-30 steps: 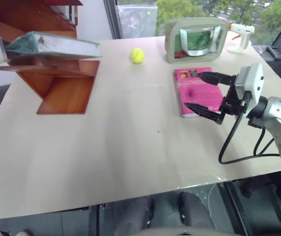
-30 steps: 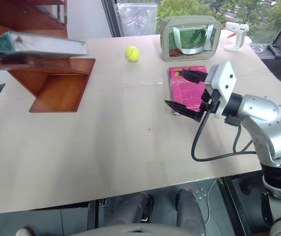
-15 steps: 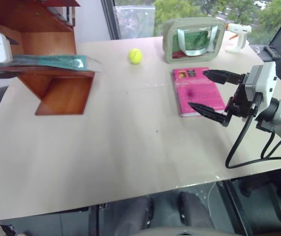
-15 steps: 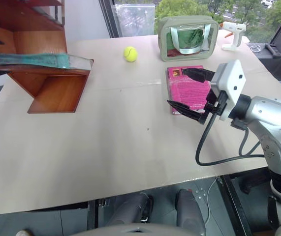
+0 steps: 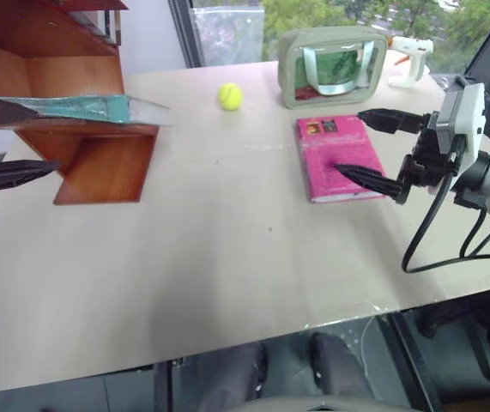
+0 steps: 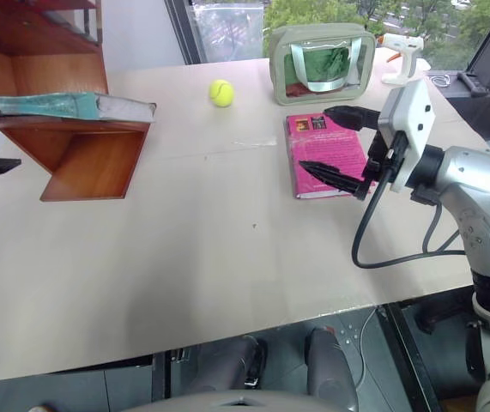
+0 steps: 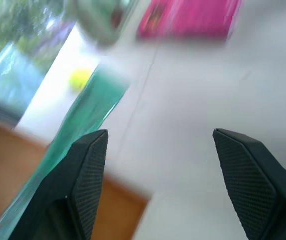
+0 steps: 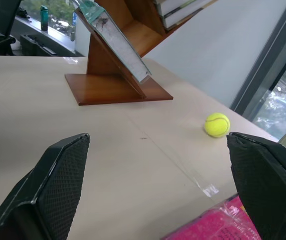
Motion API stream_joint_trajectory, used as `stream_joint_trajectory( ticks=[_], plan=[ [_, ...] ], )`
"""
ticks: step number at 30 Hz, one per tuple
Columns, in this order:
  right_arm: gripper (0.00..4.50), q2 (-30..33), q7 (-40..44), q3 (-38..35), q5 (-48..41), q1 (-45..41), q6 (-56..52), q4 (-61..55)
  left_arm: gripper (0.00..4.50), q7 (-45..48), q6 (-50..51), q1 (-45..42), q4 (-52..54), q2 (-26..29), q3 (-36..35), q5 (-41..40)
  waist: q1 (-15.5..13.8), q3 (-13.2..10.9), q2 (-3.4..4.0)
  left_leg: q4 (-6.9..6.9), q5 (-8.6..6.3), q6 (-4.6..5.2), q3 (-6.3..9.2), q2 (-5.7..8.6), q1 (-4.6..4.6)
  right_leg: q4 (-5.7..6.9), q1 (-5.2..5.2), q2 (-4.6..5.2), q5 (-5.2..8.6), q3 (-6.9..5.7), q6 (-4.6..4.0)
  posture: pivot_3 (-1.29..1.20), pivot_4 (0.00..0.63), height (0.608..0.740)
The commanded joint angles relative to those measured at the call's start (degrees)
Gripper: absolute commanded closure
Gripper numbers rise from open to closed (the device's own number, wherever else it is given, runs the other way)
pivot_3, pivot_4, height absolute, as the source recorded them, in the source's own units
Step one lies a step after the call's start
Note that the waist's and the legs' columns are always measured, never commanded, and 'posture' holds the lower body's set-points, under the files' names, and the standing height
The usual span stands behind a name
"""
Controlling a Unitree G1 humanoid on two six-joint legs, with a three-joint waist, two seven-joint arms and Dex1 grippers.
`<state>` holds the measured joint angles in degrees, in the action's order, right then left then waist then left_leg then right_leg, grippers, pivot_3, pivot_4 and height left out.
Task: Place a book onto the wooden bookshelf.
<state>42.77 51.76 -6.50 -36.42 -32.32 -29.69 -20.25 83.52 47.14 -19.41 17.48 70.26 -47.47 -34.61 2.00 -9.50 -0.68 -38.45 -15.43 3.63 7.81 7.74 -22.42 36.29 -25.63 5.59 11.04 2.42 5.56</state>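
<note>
A: Where is the book?
B: It lies flat on a ledge of the bookshelf, at the far left of the worktop. Its right end sticks out a little past the ledge's edge.

A: Is the left gripper holding it?
B: No. Its two fingers are spread, one level with the book at the left edge and the other lower, beside the shelf's slanted board. In the left wrist view the gripper has bare worktop between its fingers, with the book off to one side of them.

A: And the right gripper?
B: Its fingers are spread wide too, and they pinch nothing. It hovers over the right edge of the pink book, which lies flat on the worktop to the right.

A: What else is on the worktop?
B: A tennis ball at the far middle, well apart from the shelf. To its right stands a beige case with a green window, just beyond the pink book. A white glue gun sits at the far right corner.
</note>
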Motion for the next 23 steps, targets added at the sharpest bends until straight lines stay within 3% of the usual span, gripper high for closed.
stream_joint_trajectory(
  ticks=[1, 7, 8, 11, 15, 18, 23],
  plan=[
    [0.00, 1.05, -0.12, -1.91, -0.58, 0.48, -0.03, -1.97, 1.00, -12.95, 9.51, -1.24, 10.69, -8.38, 2.45, -13.08, -0.35, 0.00, 0.09, 0.01, 0.00, 0.00, 0.00, 0.01, 0.03, 0.01, 0.04, 0.02, 0.00, 0.00, -0.01, 0.00, 0.150, 0.740],
    [0.00, 2.57, -10.67, -3.76, 3.69, 10.87, -5.78, -11.92, 1.00, -37.99, 3.40, 1.82, 17.00, -33.31, 22.12, -6.74, -1.76, 0.00, 0.00, -0.02, 0.05, -0.12, -0.13, 0.00, 0.20, 0.19, 0.14, 0.02, -0.13, 0.16, -0.21, 0.00, 0.150, 0.740],
    [0.00, 2.65, -12.75, -3.93, 5.18, 13.14, -6.44, -13.61, 0.74, -40.22, 2.41, 2.17, 16.16, -36.12, 23.77, -6.06, -1.97, 0.04, 0.01, 0.00, 0.06, -0.14, -0.13, -0.01, 0.16, 0.15, 0.12, 0.01, -0.20, 0.18, -0.30, 0.00, 0.150, 0.740],
    [0.00, 1.45, -16.91, -7.30, 3.64, 20.04, -10.33, -18.56, 0.08, -40.53, -2.78, 3.83, 12.88, -36.27, 29.16, -0.36, -2.07, 0.02, -0.11, 0.01, 0.06, -0.14, -0.23, -0.01, 0.25, 0.14, 0.12, -0.04, -0.25, 0.30, -0.38, 0.00, 0.150, 0.740],
    [0.00, 3.09, -16.84, -14.76, 5.87, 35.11, -11.44, -25.17, 0.08, -37.30, -13.39, 7.94, 5.17, -32.58, 31.52, 7.29, -2.92, 0.09, -0.01, 0.15, 0.07, -0.17, -0.30, -0.08, 0.34, 0.12, 0.12, -0.14, -0.24, 0.40, -0.39, 0.00, 0.150, 0.740],
    [0.00, 3.22, -15.02, -21.42, 5.41, 42.54, -11.47, -26.97, 0.08, -33.60, -17.94, 10.87, 1.33, -29.66, 30.10, 7.96, -2.74, 0.09, 0.01, 0.15, 0.06, -0.15, -0.51, -0.09, 0.39, 0.10, 0.13, -0.17, -0.25, 0.60, -0.38, 0.00, 0.150, 0.740],
    [0.00, 3.62, -12.07, -27.93, 4.47, 48.32, -11.29, -27.14, 0.08, -31.11, -20.40, 13.91, 0.08, -27.27, 29.26, 7.54, -2.90, 0.09, 0.00, 0.12, 0.00, -0.08, -0.41, -0.18, 0.65, -0.18, 0.57, -0.22, -0.26, 0.41, -0.37, 0.00, 0.150, 0.740]
  ],
)
